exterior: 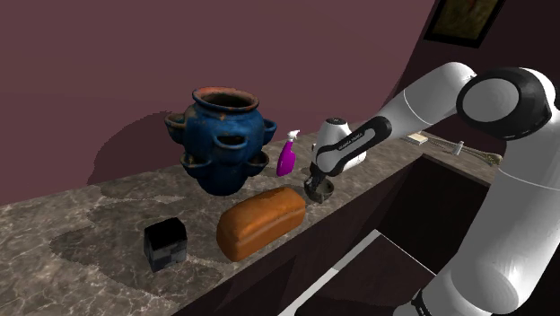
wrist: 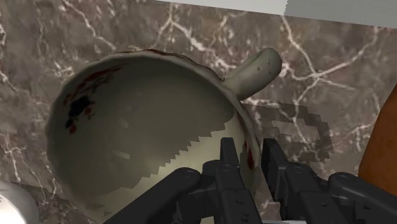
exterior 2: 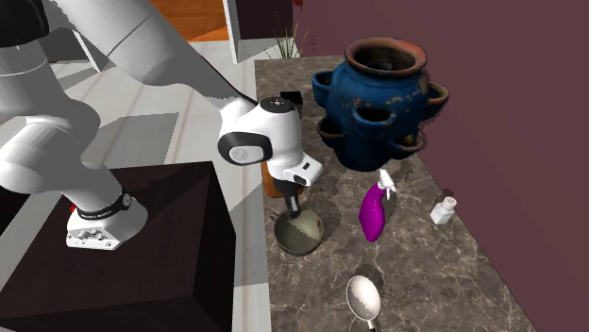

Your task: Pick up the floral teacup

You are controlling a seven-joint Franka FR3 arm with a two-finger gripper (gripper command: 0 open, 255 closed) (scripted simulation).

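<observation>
A pale, greenish-white teacup (wrist: 140, 121) with dark red floral marks inside and a stubby handle stands upright on the marble counter (wrist: 331, 76). My black gripper (wrist: 251, 159) is shut on its rim, one finger inside the bowl and one outside, close to the handle. In the shoulder view the gripper (exterior: 316, 187) points straight down onto the teacup (exterior: 325, 189) near the counter's front edge, just beyond the bread. The second exterior view shows the gripper (exterior 2: 292, 209) pointing down into the teacup (exterior 2: 302, 236).
A brown bread loaf (exterior: 260, 222) lies right beside the cup. A purple spray bottle (exterior: 287, 157), a big blue planter (exterior: 223, 135) and a black box (exterior: 165, 244) stand on the counter. A spoon (exterior 2: 363, 300) and a small shaker (exterior 2: 444, 209) lie nearby.
</observation>
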